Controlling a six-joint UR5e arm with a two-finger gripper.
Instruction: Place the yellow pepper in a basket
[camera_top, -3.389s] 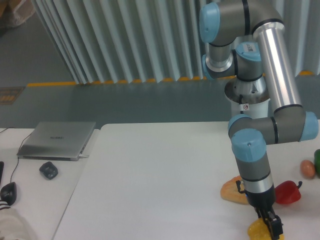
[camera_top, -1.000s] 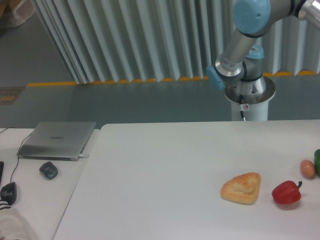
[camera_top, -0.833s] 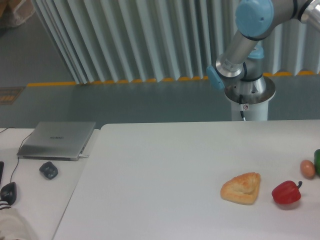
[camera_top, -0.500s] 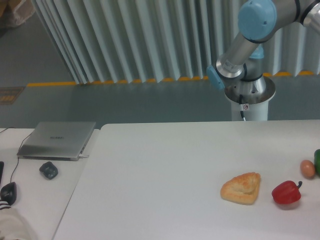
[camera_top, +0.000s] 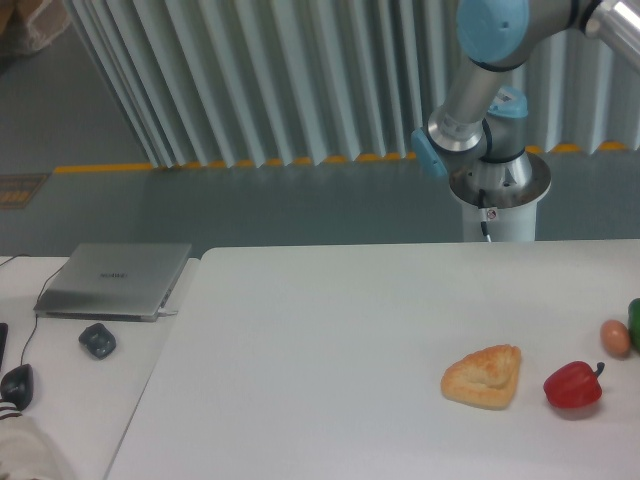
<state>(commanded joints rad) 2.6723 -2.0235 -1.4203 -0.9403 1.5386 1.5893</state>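
The yellow pepper is out of view, and no basket shows in the frame. My gripper is out of view too: only the arm's upper links (camera_top: 490, 60) and its base (camera_top: 498, 190) show at the top right, behind the table's far edge.
On the white table (camera_top: 330, 340) lie a golden-brown triangular pastry (camera_top: 484, 375), a red bell pepper (camera_top: 573, 384), a brown egg (camera_top: 615, 337) and a green thing (camera_top: 635, 322) cut off by the right edge. A closed laptop (camera_top: 113, 279), a dark blob (camera_top: 97, 341) and a mouse (camera_top: 15, 382) lie at the left.
Earlier my gripper was down on the yellow pepper at the front right; both have since left the view. In the last second the arm's elbow swung slightly left.
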